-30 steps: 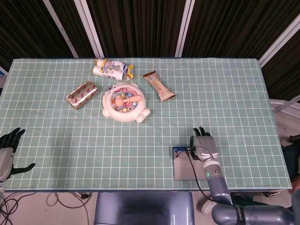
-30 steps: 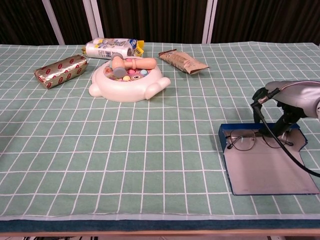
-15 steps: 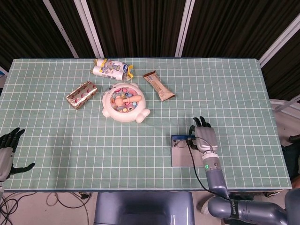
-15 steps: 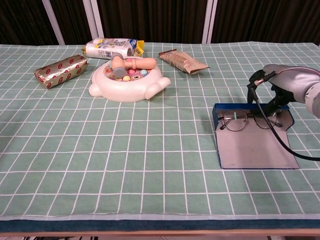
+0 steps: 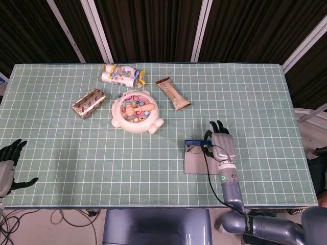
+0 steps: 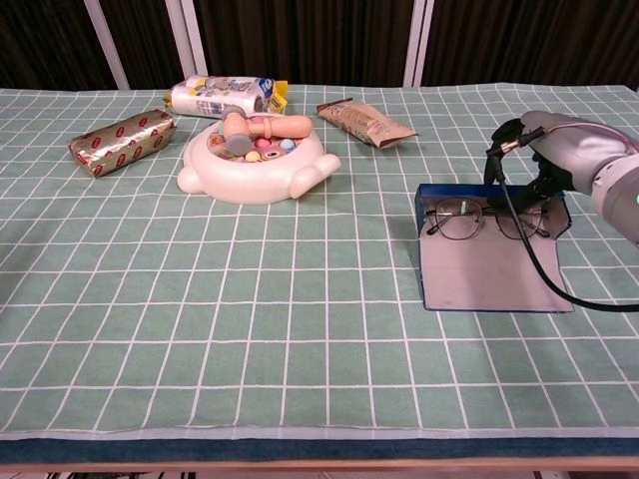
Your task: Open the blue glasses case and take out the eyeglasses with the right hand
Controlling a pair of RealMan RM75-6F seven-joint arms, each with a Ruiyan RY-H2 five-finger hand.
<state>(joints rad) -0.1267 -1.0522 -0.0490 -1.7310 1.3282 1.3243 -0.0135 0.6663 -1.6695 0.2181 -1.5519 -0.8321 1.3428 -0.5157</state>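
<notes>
The blue glasses case [image 6: 489,261] lies open near the front right part of the table [image 5: 61,148], its lid folded flat toward the front edge. The eyeglasses [image 6: 486,220] sit in the tray at the back of the case, with the lenses standing up. The right hand [image 6: 564,150] is over the back right end of the case, fingers [image 5: 215,126] pointing toward the far edge. They look bent down toward the glasses, but I cannot tell if they hold the frame or the back edge of the case yet.

I think the step now is tipping the case so the glasses slide out. It is best to have a firm hold of the case's back edge and tilt it so the glasses slide out gently at the front. The black cable [image 6: 524,244] from the hand hangs across the case and could catch on the frame.

The left hand [image 5: 7,166] rests off the front left corner, fingers apart and holding nothing.

Well away, near the back edge, are a white toy tray [image 5: 135,113] with a little hammer, a snack bar [image 5: 173,94], a gold wrapped pack [image 5: 89,102] and a white packet [image 5: 120,75]. None of them is in the way.
</notes>
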